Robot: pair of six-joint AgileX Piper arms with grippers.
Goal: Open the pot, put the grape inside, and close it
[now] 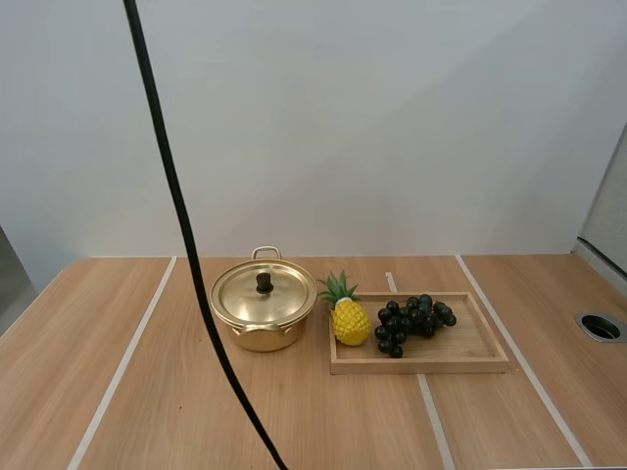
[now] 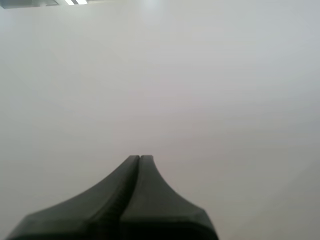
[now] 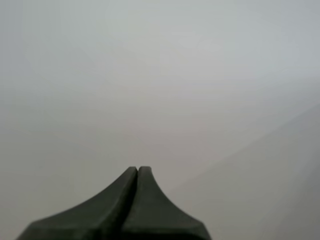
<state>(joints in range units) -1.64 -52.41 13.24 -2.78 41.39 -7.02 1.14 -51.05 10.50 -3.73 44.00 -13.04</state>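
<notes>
Gold pot [image 1: 263, 311] sits mid-table [image 1: 127, 392], lid [image 1: 257, 299] on w/ black knob [image 1: 265, 283] up top. Just right of it, wooden tray [image 1: 465, 348] holds a bunch of dark grapes [image 1: 413, 321] approx. at its centre and a small yellow pineapple [image 1: 349, 318] at its left end, nearest the pot. Grapes and pineapple are close together; can't tell if touching. Left gripper [image 2: 139, 159]: fingers pressed together, nothing between, facing a plain wall. Right gripper [image 3: 138, 170]: same, fingers together, nothing held, plain wall ahead.
</notes>
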